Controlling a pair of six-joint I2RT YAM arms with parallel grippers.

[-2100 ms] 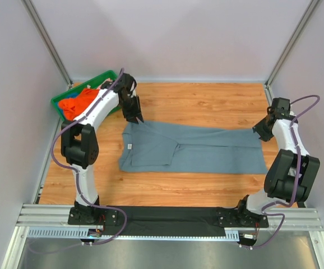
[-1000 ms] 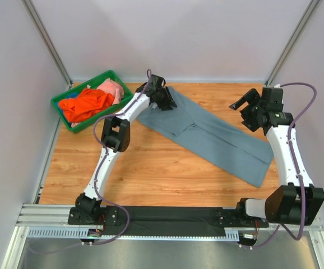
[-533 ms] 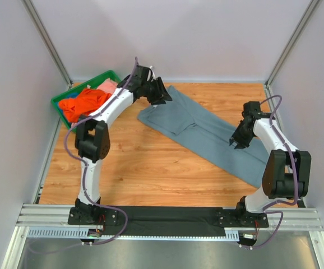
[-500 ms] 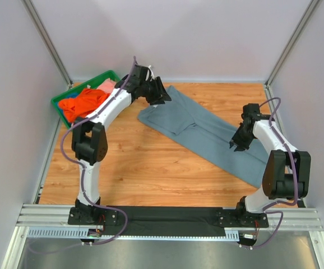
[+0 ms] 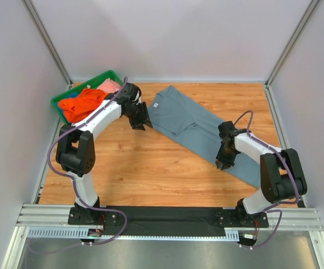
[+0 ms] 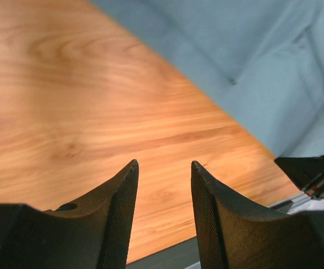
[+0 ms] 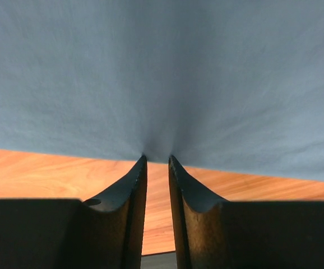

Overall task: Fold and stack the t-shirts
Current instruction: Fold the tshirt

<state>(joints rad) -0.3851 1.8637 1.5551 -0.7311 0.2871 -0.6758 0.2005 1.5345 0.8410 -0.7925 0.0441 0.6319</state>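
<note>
A slate grey-blue t-shirt [image 5: 195,120] lies flat and slantwise on the wooden table, from the far middle to the near right, its white neck label [image 5: 156,105] at the far-left end. My left gripper [image 5: 142,122] is open and empty over bare wood just left of the shirt; in the left wrist view [image 6: 163,163] the shirt [image 6: 263,67] lies ahead to the right. My right gripper [image 5: 222,163] is at the shirt's near edge. In the right wrist view [image 7: 156,158] its tips pinch the shirt's [image 7: 162,73] edge, and the fabric puckers there. An orange t-shirt [image 5: 83,103] and a pink one [image 5: 110,85] lie in the bin.
A green plastic bin [image 5: 58,103] stands at the far left corner of the table. Metal frame posts and pale walls close the area on three sides. Bare wood lies in front of the shirt.
My left gripper has let go of the shirt's collar end and moved nearer and left onto bare wood. My right gripper has moved to the shirt's near edge and closed on it.
</note>
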